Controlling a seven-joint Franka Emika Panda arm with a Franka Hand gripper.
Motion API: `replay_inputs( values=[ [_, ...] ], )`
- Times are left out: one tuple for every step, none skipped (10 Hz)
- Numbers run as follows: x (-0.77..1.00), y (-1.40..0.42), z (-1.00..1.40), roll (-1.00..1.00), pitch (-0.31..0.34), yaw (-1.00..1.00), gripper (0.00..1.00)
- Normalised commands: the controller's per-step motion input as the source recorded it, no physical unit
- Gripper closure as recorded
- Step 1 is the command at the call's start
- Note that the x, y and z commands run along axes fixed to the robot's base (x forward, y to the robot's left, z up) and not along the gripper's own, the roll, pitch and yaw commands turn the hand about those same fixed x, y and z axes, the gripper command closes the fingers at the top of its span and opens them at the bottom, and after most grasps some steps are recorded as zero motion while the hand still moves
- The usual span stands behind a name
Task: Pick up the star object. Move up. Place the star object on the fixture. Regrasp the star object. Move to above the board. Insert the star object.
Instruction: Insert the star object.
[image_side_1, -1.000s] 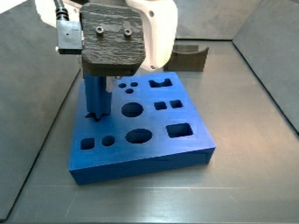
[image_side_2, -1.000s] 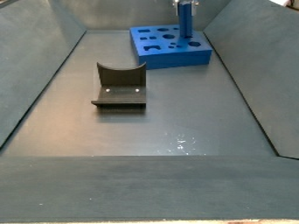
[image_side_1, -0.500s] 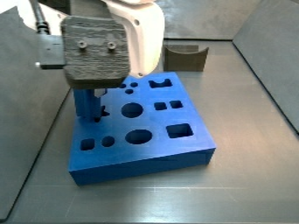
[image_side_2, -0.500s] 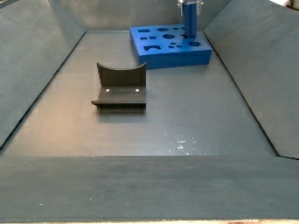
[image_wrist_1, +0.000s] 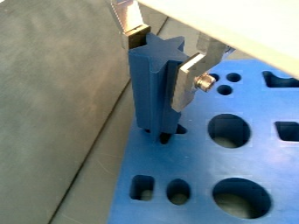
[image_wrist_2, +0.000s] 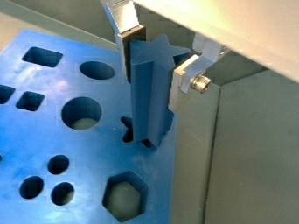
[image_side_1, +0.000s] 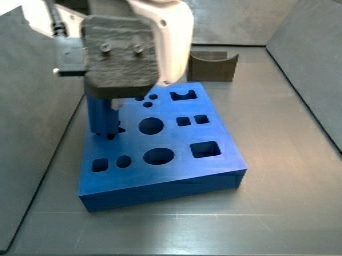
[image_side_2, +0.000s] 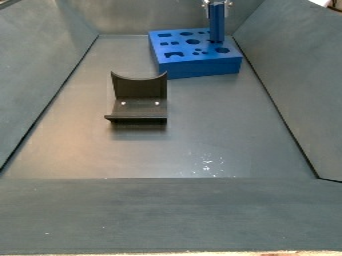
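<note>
The blue star object (image_wrist_1: 152, 87) stands upright at the board's (image_wrist_1: 233, 166) edge, its lower end only partly over the star-shaped hole. My gripper (image_wrist_1: 160, 57) is shut on its upper part, one silver finger on each side, as both wrist views show: star object (image_wrist_2: 149, 96), gripper (image_wrist_2: 158, 61), board (image_wrist_2: 59, 149). In a side view the grey hand hangs over the board's (image_side_1: 174, 165) back left corner, with the star object (image_side_1: 103, 118) under the gripper (image_side_1: 104, 100). Far off, the star object (image_side_2: 213, 25) rises from the board (image_side_2: 187, 62).
The olive-brown fixture (image_side_1: 214, 65) sits behind the board, bare, its notch up; it stands nearer the camera as fixture (image_side_2: 136, 98). Grey sloping walls (image_side_2: 47, 90) enclose the floor. The board's cutouts (image_side_1: 158, 156) hold nothing.
The gripper's hand has shifted left over the board's corner, then slightly back right. About as much of the star object shows above the board as a second ago.
</note>
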Motion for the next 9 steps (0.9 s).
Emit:
replay_inputs(
  values=[
    [0.40,0.00,0.00,0.00,0.094,0.00,1.00],
    [0.43,0.00,0.00,0.00,0.094,-0.05,1.00],
    [0.00,0.03,0.00,0.00,0.000,0.00,1.00],
    [-0.11,0.00,-0.12,0.00,-0.020,0.09,1.00],
    [-0.11,-0.01,-0.03,0.00,-0.077,0.05,1.00],
    [0.00,0.00,0.00,0.00,-0.009,0.00,1.00],
    [-0.05,0.00,-0.26,-0.30,-0.191,0.08,1.00],
    [-0.10,0.00,-0.27,-0.33,-0.269,0.09,1.00],
    [-0.12,-0.01,-0.20,-0.11,-0.269,0.02,1.00]
  ],
)
